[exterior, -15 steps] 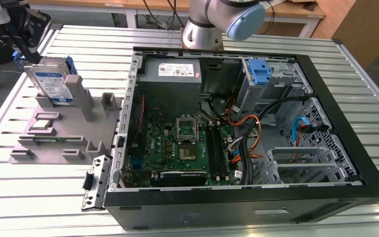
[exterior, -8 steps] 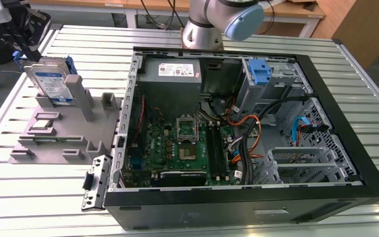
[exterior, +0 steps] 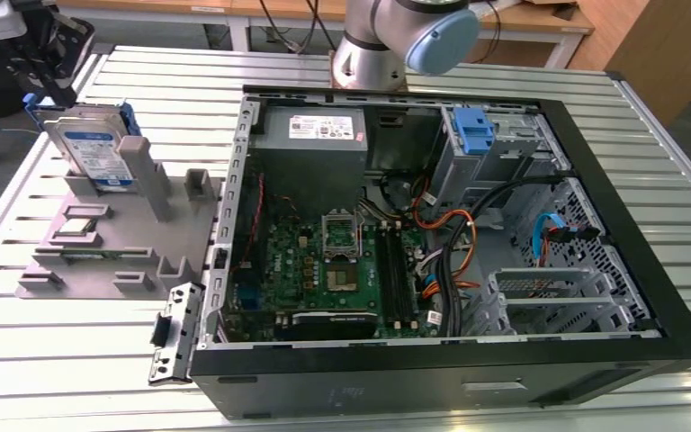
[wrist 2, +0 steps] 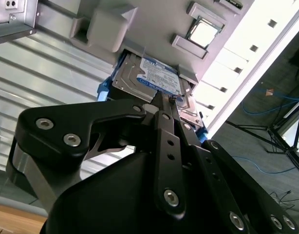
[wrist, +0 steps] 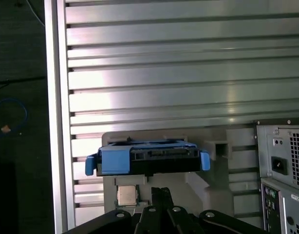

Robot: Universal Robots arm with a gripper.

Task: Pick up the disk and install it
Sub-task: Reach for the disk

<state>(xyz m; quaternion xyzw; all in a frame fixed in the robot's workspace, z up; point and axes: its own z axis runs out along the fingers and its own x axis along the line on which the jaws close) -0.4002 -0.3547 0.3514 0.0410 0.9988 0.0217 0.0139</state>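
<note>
Silvery metal disk [exterior: 91,148] with blue plastic rails; matt grey stand [exterior: 94,261]; ribbed shiny table [exterior: 82,378].

The exterior view looks steeply down from high up onto the ribbed aluminium surface [exterior: 33,360] and the open black computer case [exterior: 442,387]. Both wrist views sit close behind the black gripper [wrist 2: 164,100] [wrist: 161,191]. They share the silver, blue-railed disk [wrist 2: 157,73] [wrist: 147,158] by the surface's edge: the first sees its end, the second its labelled face.

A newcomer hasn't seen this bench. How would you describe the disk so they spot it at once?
Find the open computer case on the slatted metal table; a grey fixture sits at the exterior view's left of it. The disk stands on edge in that fixture's far end: a flat silver drive with a white-and-blue label and blue rails, unlike the square chip lying flat nearby.
</note>
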